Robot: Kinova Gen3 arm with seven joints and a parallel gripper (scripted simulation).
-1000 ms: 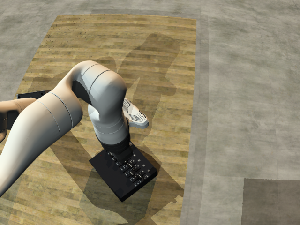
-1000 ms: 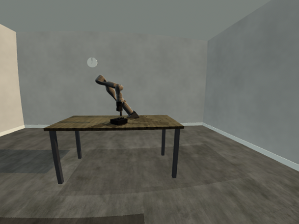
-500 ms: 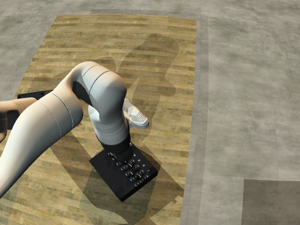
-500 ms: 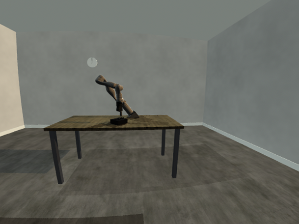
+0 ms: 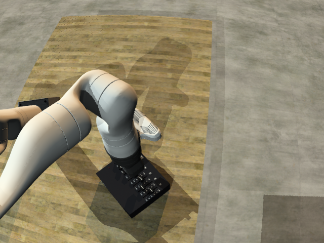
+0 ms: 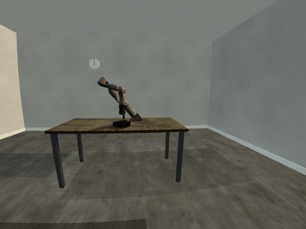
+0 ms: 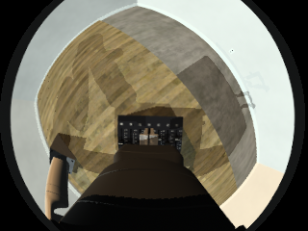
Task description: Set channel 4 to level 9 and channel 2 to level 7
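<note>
Lighting desk (image 5: 115,187) (image 6: 121,124) (image 7: 150,118) on the bench (image 5: 183,125) (image 6: 95,129) (image 7: 130,58), seated flat, with the robot's hand (image 5: 134,171) (image 6: 124,116) (image 7: 149,133) above its fader area. The hand is clenched, with nothing between its fingers; contact with a cap cannot be determined. Channel numbers and fader levels are illegible, so neither setting can be confirmed as done. Withdrawal of the arm (image 5: 117,104) (image 6: 121,95) (image 7: 151,173) remains, as does, presumably, any unfinished fader adjustment.
</note>
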